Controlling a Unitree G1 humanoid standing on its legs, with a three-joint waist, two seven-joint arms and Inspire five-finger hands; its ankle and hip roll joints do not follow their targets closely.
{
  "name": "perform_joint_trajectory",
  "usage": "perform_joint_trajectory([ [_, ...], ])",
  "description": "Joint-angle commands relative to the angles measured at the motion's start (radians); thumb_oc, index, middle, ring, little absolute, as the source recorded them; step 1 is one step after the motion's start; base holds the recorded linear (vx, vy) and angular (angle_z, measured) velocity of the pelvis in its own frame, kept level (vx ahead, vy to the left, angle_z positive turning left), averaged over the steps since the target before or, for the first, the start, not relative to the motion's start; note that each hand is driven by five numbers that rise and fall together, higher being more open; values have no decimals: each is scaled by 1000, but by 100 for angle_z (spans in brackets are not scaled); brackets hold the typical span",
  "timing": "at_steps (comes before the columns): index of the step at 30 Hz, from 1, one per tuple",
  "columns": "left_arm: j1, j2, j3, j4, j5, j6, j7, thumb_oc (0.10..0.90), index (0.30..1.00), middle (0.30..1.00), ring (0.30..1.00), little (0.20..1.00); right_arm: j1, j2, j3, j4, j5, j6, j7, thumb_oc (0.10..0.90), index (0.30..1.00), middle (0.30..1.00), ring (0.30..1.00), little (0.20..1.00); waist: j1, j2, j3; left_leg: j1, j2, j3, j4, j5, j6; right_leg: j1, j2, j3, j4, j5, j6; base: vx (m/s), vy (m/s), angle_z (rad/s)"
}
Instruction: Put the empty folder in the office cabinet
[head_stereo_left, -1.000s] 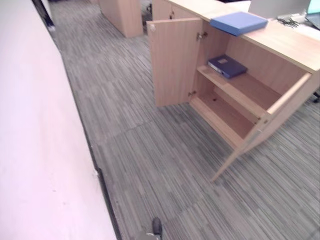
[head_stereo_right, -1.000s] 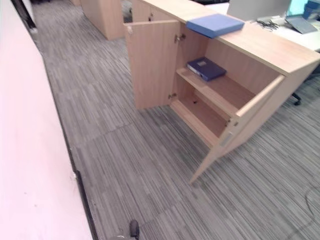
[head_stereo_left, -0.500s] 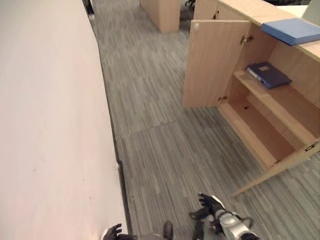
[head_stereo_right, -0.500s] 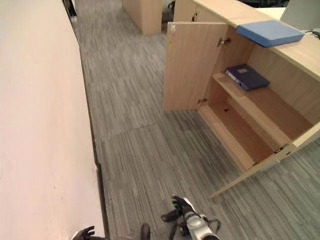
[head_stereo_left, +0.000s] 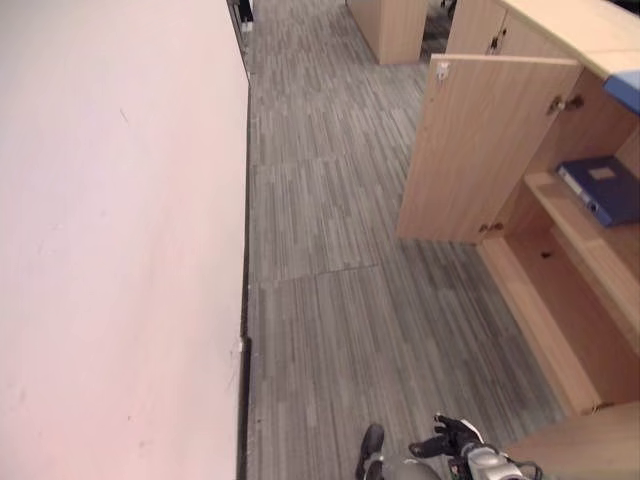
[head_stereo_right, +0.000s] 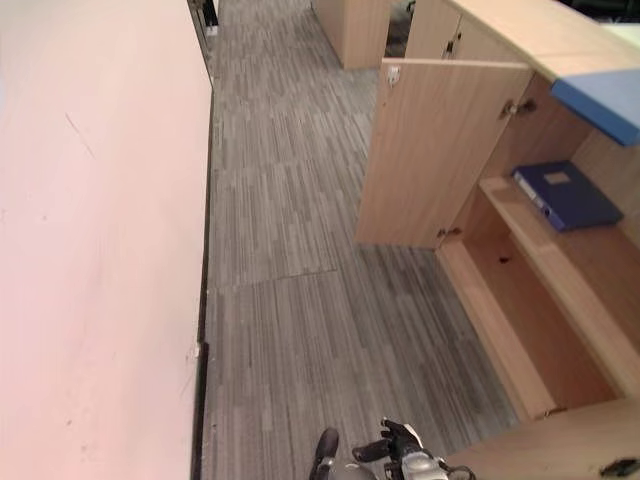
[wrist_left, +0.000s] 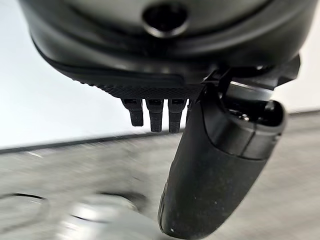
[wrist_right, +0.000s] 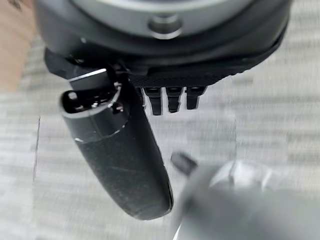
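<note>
Carpeted office floor (head_stereo_left: 330, 220), grey striped, w/ a long pale wall (head_stereo_left: 110, 240) running from 12 to 7 o'clock.

Left eye view: office cabinet (head_stereo_left: 560, 290) sits at 3 o'clock, left door (head_stereo_left: 480, 150) swung wide, prob. left open so shelves are reachable. Dark blue folder (head_stereo_left: 605, 190) lies flat on the upper shelf, at 2 o'clock. Light blue folder (head_stereo_left: 625, 90) pokes over the cabinet top edge at 1–2 o'clock, not shelved; can't tell from here which one is the empty one. Right hand (head_stereo_left: 455, 440) at 5 o'clock, low, well apart from cabinet, nothing in it.

Right eye view: same layout; lower shelf (head_stereo_right: 530, 330) bare, so room for a folder there. Right hand (head_stereo_right: 400, 440) fingers spread loosely.

Left wrist view: left hand (wrist_left: 165, 90) hangs over floor near the wall base, fingers short stubs sticking straight out, thumb (wrist_left: 220, 165) relaxed — empty.

Right wrist view: right hand fingers (wrist_right: 170, 97) straight, thumb (wrist_right: 120, 155) slack, carpet beyond; holds nothing.

Judgement: both arms idle at sides for walking; folder pickup not yet begun.
</note>
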Motion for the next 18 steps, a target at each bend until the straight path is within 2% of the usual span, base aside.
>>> perform_joint_trajectory([
  [1,-20,11,-4,-33,-4,-25,9,800,900,900,900,900,24,-14,-2,59,-5,4,-14,800,900,900,900,900,-16,1,-4,-3,-5,46,-17,-78,-14,5,-25,88,-45,30,139,160,-159,11],
  [5,-17,13,-9,-47,-9,-23,-2,800,900,900,900,900,34,-5,-11,111,-6,15,-14,800,900,900,900,900,-1,-17,20,-102,5,115,290,-12,-49,94,-8,110,-58,-12,110,134,-172,7],
  [6,-17,13,-3,-39,-14,-20,-4,800,900,900,900,900,35,-5,-16,123,-5,20,-13,800,900,900,900,900,2,-25,26,-133,-1,120,372,25,-52,110,-10,119,-59,-21,102,69,-112,-9],
  [7,-17,13,-3,-39,-15,-20,-4,800,900,900,900,900,35,-5,-16,124,-5,20,-13,800,900,900,900,900,2,-24,27,-136,0,119,378,23,-52,110,-8,119,-59,-21,101,70,-115,-17],
  [8,-15,9,5,-25,-19,-16,-4,800,900,900,900,900,39,-10,-29,137,-3,25,-16,800,900,900,900,900,10,-29,39,-169,1,129,462,60,-55,131,-9,125,-64,-30,94,56,-92,-20],
  [9,-13,8,7,-17,-20,-15,-4,800,900,900,900,900,42,-13,-35,147,-2,27,-15,800,900,900,900,900,12,-30,44,-195,11,147,508,62,-51,144,-8,129,-66,-36,90,137,-132,-24],
  [10,-3,3,17,13,-16,-9,-7,800,900,900,900,900,43,-26,-59,170,7,36,-16,800,900,900,900,900,21,-40,50,-276,19,190,528,30,-23,168,-23,139,-68,-48,86,98,-67,-22],
  [11,-3,2,17,14,-16,-10,-7,800,900,900,900,900,43,-26,-59,170,7,36,-16,800,900,900,900,900,23,-37,52,-277,23,192,534,25,-23,170,-19,141,-67,-48,86,135,-29,-23],
  [13,11,-2,33,39,-24,-7,-11,800,900,900,900,900,44,-35,-89,179,32,36,-11,800,900,900,900,900,37,-39,53,-342,18,206,460,-15,3,202,-26,160,-80,-56,93,151,34,-24],
  [14,19,-3,43,59,-25,-3,-16,800,900,900,900,900,42,-43,-107,183,44,32,-11,800,900,900,900,900,48,-32,56,-346,17,194,318,-8,5,227,-21,178,-87,-62,102,199,63,-40],
  [17,36,-5,43,82,-17,1,-19,800,900,900,900,900,55,-56,-114,203,20,37,-14,800,900,900,900,900,69,-5,53,-385,35,122,23,149,-22,276,9,205,-103,-82,107,198,54,-53],
  [18,36,-5,43,82,-17,1,-19,800,900,900,900,900,55,-56,-114,203,20,37,-14,800,900,900,900,900,68,-4,52,-385,35,122,19,153,-22,275,10,204,-103,-81,106,186,28,-15],
])
